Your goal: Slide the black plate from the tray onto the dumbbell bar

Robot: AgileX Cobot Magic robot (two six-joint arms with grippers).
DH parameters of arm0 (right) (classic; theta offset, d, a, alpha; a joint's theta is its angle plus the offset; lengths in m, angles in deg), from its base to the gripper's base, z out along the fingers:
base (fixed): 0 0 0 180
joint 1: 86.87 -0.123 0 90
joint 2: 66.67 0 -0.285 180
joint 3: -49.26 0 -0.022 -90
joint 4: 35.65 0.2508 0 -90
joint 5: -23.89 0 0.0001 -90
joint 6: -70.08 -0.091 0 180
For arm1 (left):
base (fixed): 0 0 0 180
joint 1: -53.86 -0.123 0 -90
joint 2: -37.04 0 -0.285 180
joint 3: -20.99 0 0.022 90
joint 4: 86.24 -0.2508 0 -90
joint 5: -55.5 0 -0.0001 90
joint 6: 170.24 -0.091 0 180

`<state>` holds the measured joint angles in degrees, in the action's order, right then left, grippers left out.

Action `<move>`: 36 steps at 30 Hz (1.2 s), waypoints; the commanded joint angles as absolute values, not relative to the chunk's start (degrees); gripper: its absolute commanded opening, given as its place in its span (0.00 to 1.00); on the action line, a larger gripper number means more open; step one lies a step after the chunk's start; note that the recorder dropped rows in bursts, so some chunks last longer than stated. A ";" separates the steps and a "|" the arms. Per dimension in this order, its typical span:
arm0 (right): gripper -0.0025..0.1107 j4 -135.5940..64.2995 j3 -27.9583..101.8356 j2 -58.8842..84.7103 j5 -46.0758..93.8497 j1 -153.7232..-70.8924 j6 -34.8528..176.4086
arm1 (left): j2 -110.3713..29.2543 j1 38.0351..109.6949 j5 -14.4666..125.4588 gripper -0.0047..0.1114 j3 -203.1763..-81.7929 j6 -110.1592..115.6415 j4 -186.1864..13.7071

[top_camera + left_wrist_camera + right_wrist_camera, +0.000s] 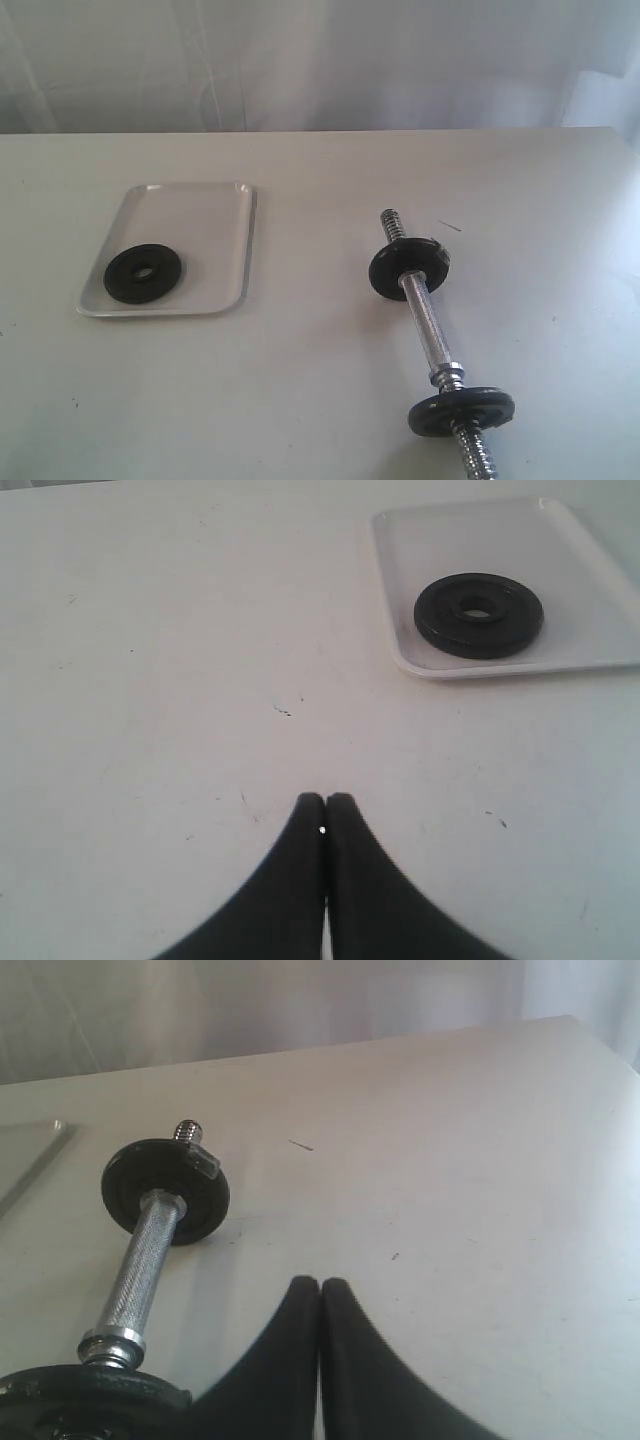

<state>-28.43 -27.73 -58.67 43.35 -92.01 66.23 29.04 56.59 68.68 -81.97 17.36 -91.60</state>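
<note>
1. Left gripper (325,802): only two curved black fingers showed, the rest cut off at the frame edge. Tips were pressed together with nothing between them, over the bare table (150,680).
2. Right gripper (319,1285): same look, tips closed on nothing, near the dumbbell bar (140,1260) but not touching it.
3. Black plate (144,274) lay flat in the tray (215,215), toward its near left part. It was a matte round disc with a centre hole and raised rim.
4. Tray was shallow and pale silvery, with rounded corners and a raised rim. One side was cut off in the left wrist view; only a corner showed in the right wrist view.
5. Dumbbell bar was shiny metal with a knurled grip and threaded ends. It lay on the table well right of the tray, its near end cut off in the exterior view.
6. Far disc (409,266) and near disc (460,411) sat on the bar, both black. The near disc was mostly cut off in the right wrist view.
7. A small dark mark (450,226) lay beside the bar's far end, too small to identify.
</note>
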 commanded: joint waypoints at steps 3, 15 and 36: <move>0.02 -28.57 -27.96 -58.88 33.59 -92.14 66.08 | 29.25 56.58 68.82 0.04 -81.79 17.27 -91.22; 0.02 -28.57 -27.96 -58.88 -12.88 -92.14 66.08 | 29.25 56.58 68.82 0.04 -81.79 17.27 -91.22; 0.02 -22.10 -21.67 -56.48 -12.06 -92.14 48.71 | 29.25 56.58 68.82 0.04 -81.79 17.27 -91.22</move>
